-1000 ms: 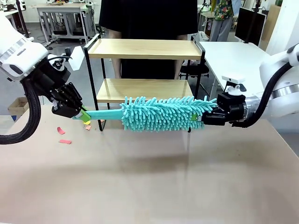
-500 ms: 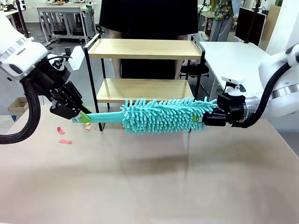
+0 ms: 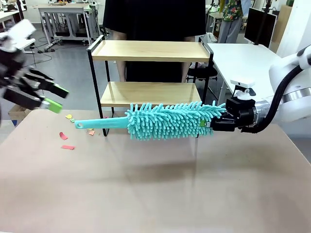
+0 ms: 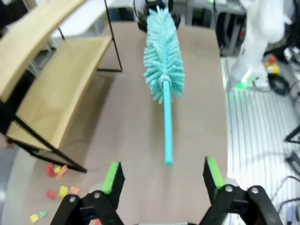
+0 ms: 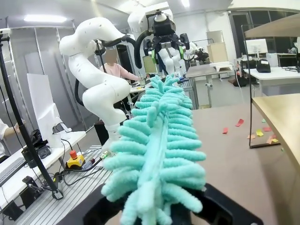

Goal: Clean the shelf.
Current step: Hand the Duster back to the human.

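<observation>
While the shelf [image 3: 150, 73] stands at the far edge of the table [image 3: 155, 184], its two wooden boards look bare, with a person [image 3: 155, 19] standing just behind it. Coloured paper scraps [image 3: 65, 141] lie on the table near the shelf's left legs, and in the left wrist view more of them sit by the foot of the black frame; these are likely the mess to be dealt with.

Just in front of the lower board hangs a teal duster [image 3: 167, 120], held level above the table and lying along the shelf's front. The right gripper [image 3: 214, 124] is clamped on the fluffy end of the duster, so the thin handle points out toward the table's left side and sticks free in the air. From the right wrist view the chenille head runs straight away from the camera, which fits a grip at its tip.

Over the table's far left corner, the left gripper [image 3: 51, 97] has its jaws spread wide and holds nothing; its green pads [image 4: 114, 174] stand well apart, with the handle end lying beyond them, untouched. The duster is carried by the right arm alone. Holding it by the head leaves the handle clear, which I judge suits another grasp there.
</observation>
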